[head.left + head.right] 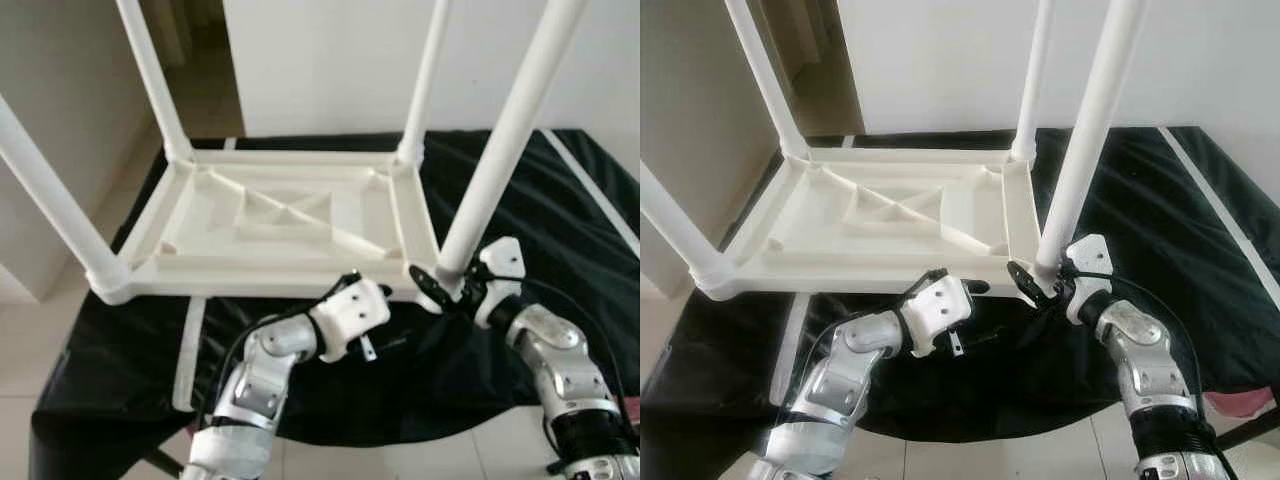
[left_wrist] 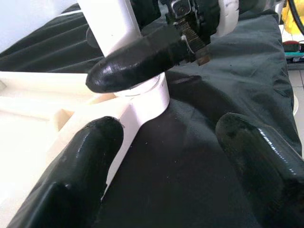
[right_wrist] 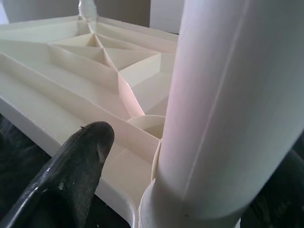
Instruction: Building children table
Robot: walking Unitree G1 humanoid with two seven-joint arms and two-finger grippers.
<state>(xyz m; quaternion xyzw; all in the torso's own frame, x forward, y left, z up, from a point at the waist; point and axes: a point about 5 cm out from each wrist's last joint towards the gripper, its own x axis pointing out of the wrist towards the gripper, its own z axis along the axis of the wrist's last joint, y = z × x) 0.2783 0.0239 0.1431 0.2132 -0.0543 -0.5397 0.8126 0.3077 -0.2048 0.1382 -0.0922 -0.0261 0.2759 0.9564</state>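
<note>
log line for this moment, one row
table upside down on black cloth | four legs in | right gripper around near-right leg base | left gripper open beside

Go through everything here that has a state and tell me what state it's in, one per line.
Table top: upside down on the black cloth.
Legs: all four seated in corner sockets, pointing up.
Near right leg: between the right gripper fingers at its base.
Left gripper: open, beside that corner.

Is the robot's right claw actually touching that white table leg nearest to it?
Not visibly. In the left wrist view, one black finger of the right claw passes, with a gap, in front of the white leg just above its socket; the right wrist view shows the leg between the fingers.
</note>
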